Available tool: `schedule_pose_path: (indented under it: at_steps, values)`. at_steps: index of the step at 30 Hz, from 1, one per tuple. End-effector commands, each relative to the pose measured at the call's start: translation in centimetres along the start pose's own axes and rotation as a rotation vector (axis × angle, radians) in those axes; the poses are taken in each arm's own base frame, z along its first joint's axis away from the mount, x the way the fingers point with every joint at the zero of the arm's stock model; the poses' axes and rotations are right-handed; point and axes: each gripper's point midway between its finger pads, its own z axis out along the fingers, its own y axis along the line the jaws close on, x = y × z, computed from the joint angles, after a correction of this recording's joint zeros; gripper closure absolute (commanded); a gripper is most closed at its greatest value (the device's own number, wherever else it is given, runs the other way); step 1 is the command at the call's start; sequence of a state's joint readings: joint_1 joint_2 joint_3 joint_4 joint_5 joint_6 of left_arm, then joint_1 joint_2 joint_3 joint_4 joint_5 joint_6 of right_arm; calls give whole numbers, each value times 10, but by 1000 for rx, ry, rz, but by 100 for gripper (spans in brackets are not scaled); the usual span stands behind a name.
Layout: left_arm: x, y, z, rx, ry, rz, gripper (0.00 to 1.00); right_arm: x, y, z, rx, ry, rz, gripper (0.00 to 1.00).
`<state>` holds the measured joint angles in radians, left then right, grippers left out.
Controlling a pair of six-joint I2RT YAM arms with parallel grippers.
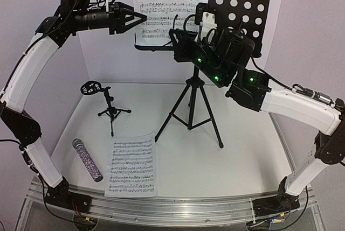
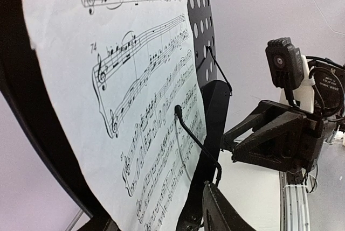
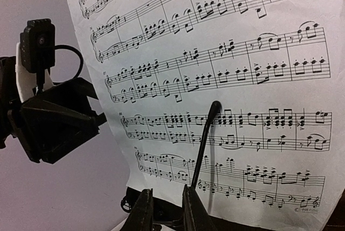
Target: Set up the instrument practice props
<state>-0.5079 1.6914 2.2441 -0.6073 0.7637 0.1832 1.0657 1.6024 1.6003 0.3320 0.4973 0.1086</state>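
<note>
The black perforated music stand (image 1: 240,5) stands on its tripod at the back. One sheet-music page (image 1: 172,5) leans on its tray, under a wire retainer (image 3: 202,145). My left gripper (image 1: 143,18) is open at the page's left edge, and the page (image 2: 124,107) lies between its fingers (image 2: 226,215). My right gripper (image 3: 167,209) is slightly open and empty at the tray's ledge, beside the retainer's base. A second page (image 1: 132,165), the purple microphone (image 1: 87,159) and the small mic stand (image 1: 110,110) are on the table.
The stand's tripod legs (image 1: 191,112) spread over the middle of the table. White walls close the back and the sides. The two grippers face each other closely in front of the tray. A metal rail (image 1: 172,207) runs along the near edge.
</note>
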Motion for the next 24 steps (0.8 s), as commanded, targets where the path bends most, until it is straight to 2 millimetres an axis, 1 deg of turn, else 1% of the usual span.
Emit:
schedule_pose_path:
  at_steps: [1,7,9,12,14,17,19,21,22,24]
  values:
    - [-33,-7,-23,-59,-72,72,52,-20,0,-10,-3,-41,32,82]
    - [-38,-8,-33,-100,-69,48,49,-24,-2,-14,-3,-46,38,81]
    - [-39,-5,-39,-143,-65,30,48,-27,-1,-16,-7,-50,43,80]
    - [-36,4,-46,-220,-51,-2,43,-28,-1,-19,-16,-48,51,79]
    - [-30,9,-49,-263,-33,-32,37,-28,-1,-22,-25,-43,60,77]
    - [-23,9,-51,-276,-19,-67,35,-30,2,-27,-45,-27,68,73]
    - [-20,9,-52,-280,-17,-93,34,-30,9,-30,-77,-8,72,67]
    - [-17,7,-54,-278,-13,-123,32,-31,18,-34,-125,26,73,60]
    - [-16,2,-55,-263,-11,-138,32,-30,24,-36,-150,50,72,53]
    - [-8,-8,-58,-228,0,-161,31,-25,35,-43,-197,111,66,37]
